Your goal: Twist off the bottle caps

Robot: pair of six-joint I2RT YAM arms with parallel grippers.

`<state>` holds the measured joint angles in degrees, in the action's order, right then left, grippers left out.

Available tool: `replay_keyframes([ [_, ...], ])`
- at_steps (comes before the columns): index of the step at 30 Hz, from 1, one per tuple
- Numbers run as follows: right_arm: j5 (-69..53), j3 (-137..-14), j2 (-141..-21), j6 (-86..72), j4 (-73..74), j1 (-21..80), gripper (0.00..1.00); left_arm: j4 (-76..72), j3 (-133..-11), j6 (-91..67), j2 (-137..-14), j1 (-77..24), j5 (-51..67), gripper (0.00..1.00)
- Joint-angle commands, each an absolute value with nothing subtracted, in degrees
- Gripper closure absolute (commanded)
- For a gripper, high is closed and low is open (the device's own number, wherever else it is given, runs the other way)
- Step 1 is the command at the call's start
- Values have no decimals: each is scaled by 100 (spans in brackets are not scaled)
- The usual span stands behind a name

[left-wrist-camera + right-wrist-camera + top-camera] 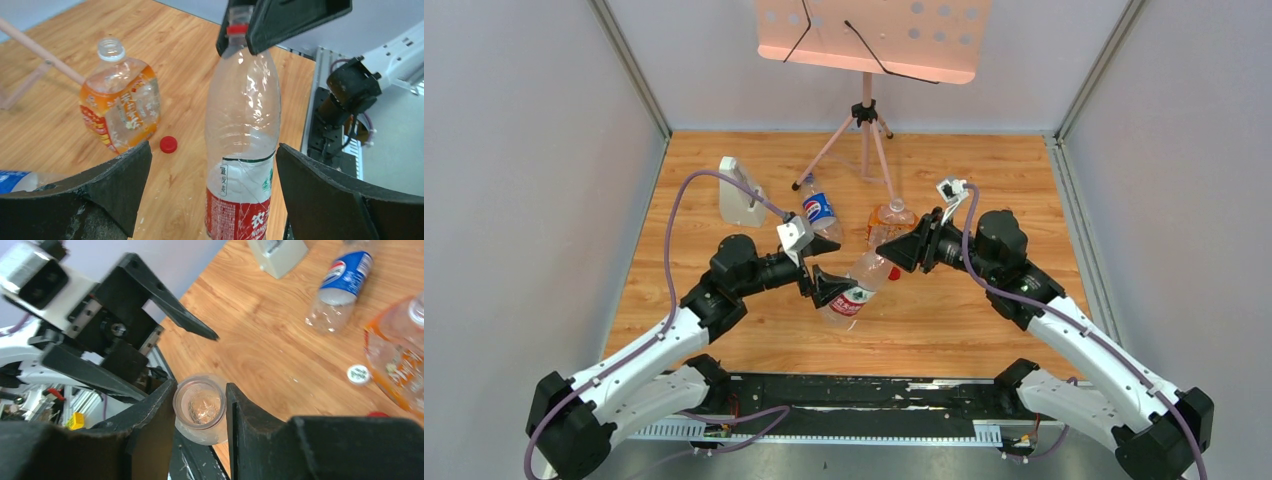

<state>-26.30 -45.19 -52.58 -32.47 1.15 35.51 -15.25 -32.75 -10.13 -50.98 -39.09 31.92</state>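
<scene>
Clamping right end effector (200,390) on stiff neck of seemingly light, crumple-prone bottle (242,125), holding left end effector (214,152) wide apart.

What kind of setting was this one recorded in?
Probably a lab test cell, not a home: a wood-grain table walled by plain grey panels, two robot arms bolted at its edge, and a perforated stand behind.

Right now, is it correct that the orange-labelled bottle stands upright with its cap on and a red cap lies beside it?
Not quite: the orange-labelled bottle has no cap on; the left wrist view shows its mouth open. It does stand upright, and the red cap lies beside it on the table.
</scene>
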Motion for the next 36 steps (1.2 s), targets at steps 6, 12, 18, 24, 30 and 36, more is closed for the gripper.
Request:
replay_keyframes([
  [6, -654, -4738, -4711, -2679, 1237, 3568, 94, -1200, -3380, -1226, -4556, -3911, 1451, 0],
  [12, 882, -4916, -4650, -2217, 1723, 3560, 94, -925, -3367, -1345, -4226, -3911, 641, 0],
  [18, 1673, -5223, -4864, -1891, 1952, 3560, 95, -786, -3316, -1447, -3992, -3911, 158, 0],
  [24, 2143, -5417, -5123, -1609, 1987, 3550, 95, -747, -3296, -1528, -3986, -3911, 28, 0],
  [30, 2472, -5561, -5407, -1314, 2081, 3535, 95, -695, -3296, -1571, -4043, -3911, 18, 0],
  [36, 2490, -5662, -5792, -1190, 2048, 3408, 95, -674, -3284, -1590, -4052, -3911, -196, 0],
])
